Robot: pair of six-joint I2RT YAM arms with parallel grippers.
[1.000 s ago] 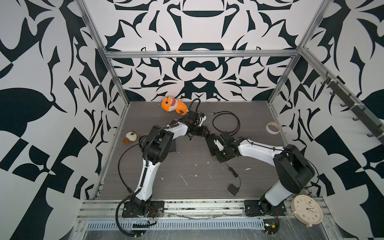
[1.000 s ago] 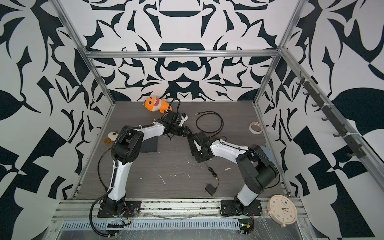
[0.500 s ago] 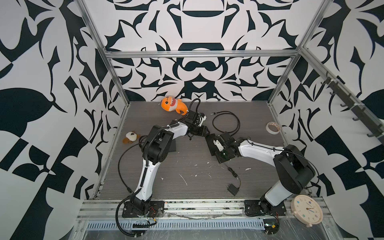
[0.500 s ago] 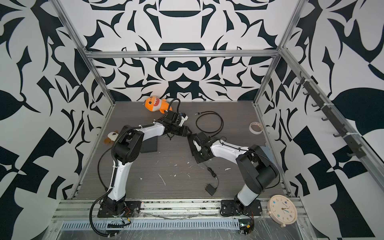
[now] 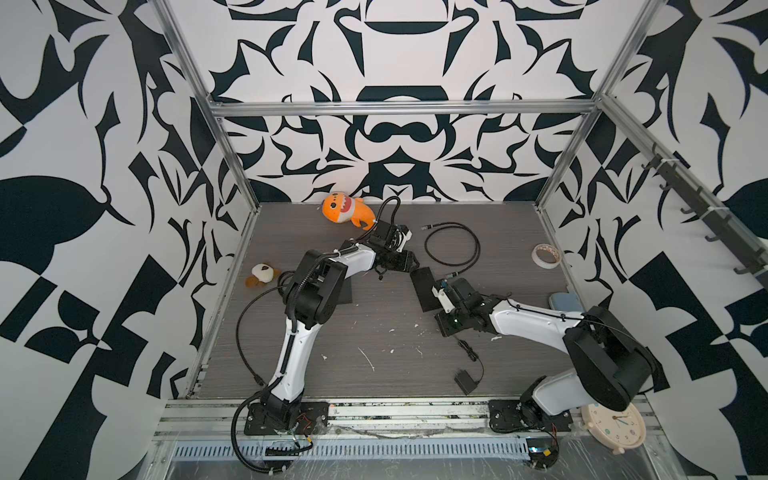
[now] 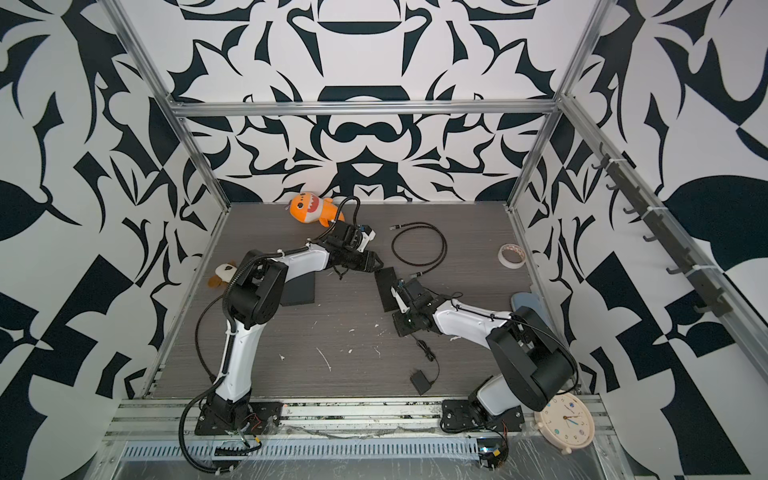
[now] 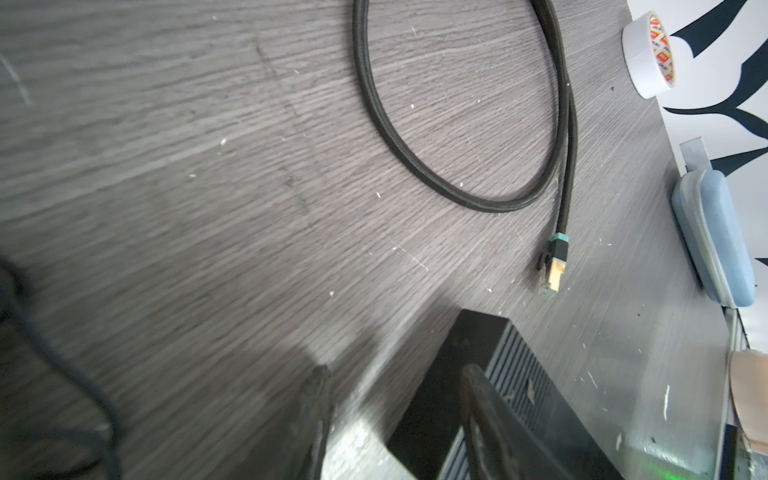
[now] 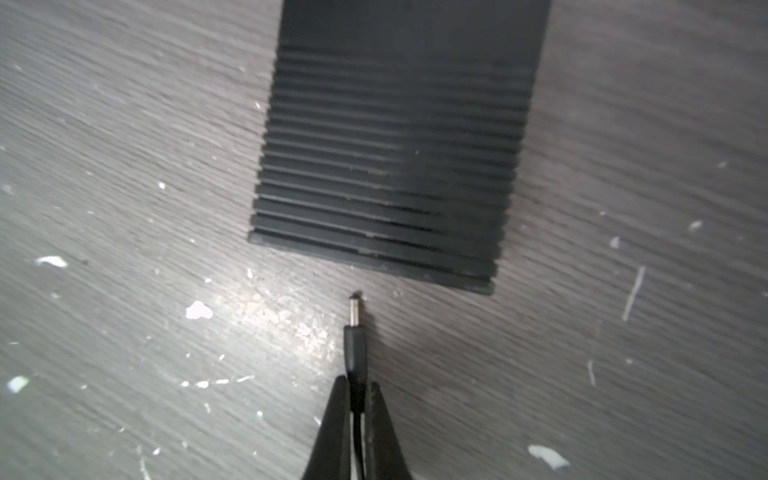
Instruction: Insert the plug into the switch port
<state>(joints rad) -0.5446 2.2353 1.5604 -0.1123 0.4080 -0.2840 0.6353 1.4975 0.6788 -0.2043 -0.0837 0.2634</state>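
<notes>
Plainly, the right gripper [image 8: 356, 386] is pinched shut on the tail of the plug [image 8: 355, 340], at the point where its thin lead leaves the moulded collar. The bare metal tip points at the near edge of the switch [image 8: 386, 145] and stops just short of it. The plug looks tiny, light and stiff, but a hold that far back may let it pivot, so a grip on the collar itself would likely steer better. The ribbed switch lies flat on the table [image 8: 124, 124] and probably slides when pushed (its port is not visible from this side). The left gripper [image 7: 395, 370] stands with its jaws apart at the switch's far end, clamping nothing.
</notes>
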